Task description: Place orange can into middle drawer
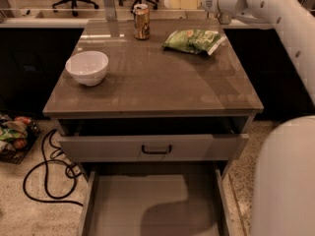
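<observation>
Cabinet top (147, 87) filled about a quarter of the camera view, brown and glossy. The robot arm (275, 18) came in from the upper right, its big white base bulk at the lower right edge. The middle drawer (118, 203) stood pulled out at the bottom of the view, floor bare apart from the arm's shadow. The upper drawer (108, 149) above it was partly out, grey front with a black handle (156, 150).

On the top: a white bowl (87, 67) near the left edge and a green snack bag (193, 40) at back right. The orange can (141, 21) stood upright at the back edge, left of the bag and well apart from the bowl.

The gripper (170, 2) hovered over the back part of the top, above the bag. It pointed left toward the can, near it but not touching. Released or clenched: cannot tell. It carried nothing.

Step in hand, by my read: the approach to the can, grasp not yet made. Task barely started, since the can was on top and the drawer held nothing.

Next move likely calls for lining up on the can's side at mid-height and closing without tipping it off the back edge. Then lift clear of the bag, carry forward past the upper drawer front, and lower into the middle drawer.
</observation>
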You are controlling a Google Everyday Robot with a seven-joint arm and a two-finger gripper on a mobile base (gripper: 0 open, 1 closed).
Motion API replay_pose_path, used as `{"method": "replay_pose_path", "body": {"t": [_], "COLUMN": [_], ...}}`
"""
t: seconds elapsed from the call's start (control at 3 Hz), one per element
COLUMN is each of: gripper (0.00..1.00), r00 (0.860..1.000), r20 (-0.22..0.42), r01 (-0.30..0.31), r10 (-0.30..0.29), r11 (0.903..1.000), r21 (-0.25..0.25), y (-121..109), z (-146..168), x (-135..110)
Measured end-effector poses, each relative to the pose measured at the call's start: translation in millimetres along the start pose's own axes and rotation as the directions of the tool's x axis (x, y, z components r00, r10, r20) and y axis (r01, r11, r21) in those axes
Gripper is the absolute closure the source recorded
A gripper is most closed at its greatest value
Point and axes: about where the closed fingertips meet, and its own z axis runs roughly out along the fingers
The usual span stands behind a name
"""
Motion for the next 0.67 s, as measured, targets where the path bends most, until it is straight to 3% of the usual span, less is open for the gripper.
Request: {"method": "replay_pose_path", "body": {"t": [0.33,0.67], "gripper": [0.0,0.0], "r00": [0.998,0.998], "r20": [-0.035,-0.036], "r01": [-0.049,-0.049], "r10": [0.05,0.05], "r11": [0.9985,0.9986], "r21": [0.022,0.022], "y": [-12.0,-11.5], "z": [45.1,45.7], "x": [15.6,15.8]}}
